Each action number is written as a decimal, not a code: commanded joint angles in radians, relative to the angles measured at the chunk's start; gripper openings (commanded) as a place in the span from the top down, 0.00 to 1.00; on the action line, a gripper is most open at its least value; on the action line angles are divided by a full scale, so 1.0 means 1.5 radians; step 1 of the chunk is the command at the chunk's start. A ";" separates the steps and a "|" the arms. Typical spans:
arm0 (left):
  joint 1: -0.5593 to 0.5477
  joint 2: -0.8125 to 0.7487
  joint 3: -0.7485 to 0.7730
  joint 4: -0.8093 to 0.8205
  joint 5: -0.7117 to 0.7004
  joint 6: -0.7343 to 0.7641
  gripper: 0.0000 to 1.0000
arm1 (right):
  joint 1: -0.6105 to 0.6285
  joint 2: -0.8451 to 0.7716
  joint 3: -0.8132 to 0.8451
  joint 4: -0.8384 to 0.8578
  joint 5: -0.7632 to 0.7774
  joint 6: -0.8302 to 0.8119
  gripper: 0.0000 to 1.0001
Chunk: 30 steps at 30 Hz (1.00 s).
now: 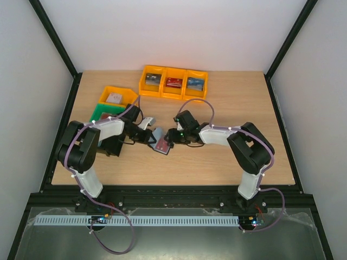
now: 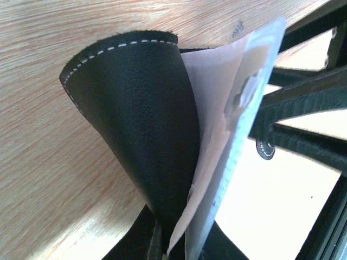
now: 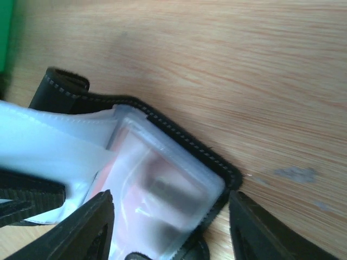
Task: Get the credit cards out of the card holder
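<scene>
The black leather card holder (image 1: 161, 143) lies open mid-table between both grippers. My left gripper (image 1: 148, 135) is shut on it. In the left wrist view its jaws (image 2: 179, 244) pinch the stitched black flap (image 2: 141, 108) together with a clear pocket sheet (image 2: 227, 135), both lifted off the wood. My right gripper (image 1: 171, 137) stands open, its fingers (image 3: 92, 227) either side of the holder's other end (image 3: 179, 135). A red credit card (image 3: 116, 179) shows blurred through the clear pocket there. Whether the right fingers touch the holder I cannot tell.
A yellow three-compartment bin (image 1: 173, 92) at the back holds a flat card in each compartment. A yellow bin (image 1: 120, 91) and a green bin (image 1: 99, 112) stand at the left, behind my left arm. The green bin's edge (image 3: 5, 32) shows in the right wrist view.
</scene>
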State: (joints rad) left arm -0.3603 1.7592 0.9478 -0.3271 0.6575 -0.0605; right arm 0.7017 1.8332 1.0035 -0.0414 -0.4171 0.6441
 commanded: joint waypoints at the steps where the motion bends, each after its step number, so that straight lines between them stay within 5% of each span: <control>1: -0.001 -0.034 0.023 -0.017 0.009 0.049 0.98 | -0.050 -0.075 -0.039 0.056 -0.051 -0.035 0.39; 11: -0.001 -0.148 0.187 -0.178 -0.009 0.199 0.98 | -0.137 -0.333 -0.123 0.156 -0.172 -0.156 0.14; 21: -0.002 -0.219 0.521 -0.422 0.093 0.284 0.98 | -0.140 -0.491 -0.132 0.311 -0.311 -0.194 0.03; 30: -0.004 -0.262 0.645 -0.502 0.159 0.297 0.98 | -0.140 -0.513 -0.095 0.378 -0.350 -0.188 0.01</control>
State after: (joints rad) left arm -0.3618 1.3743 1.8709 -0.9871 0.8139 0.3634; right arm 0.4957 1.0637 0.8211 0.4480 -0.8997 0.3759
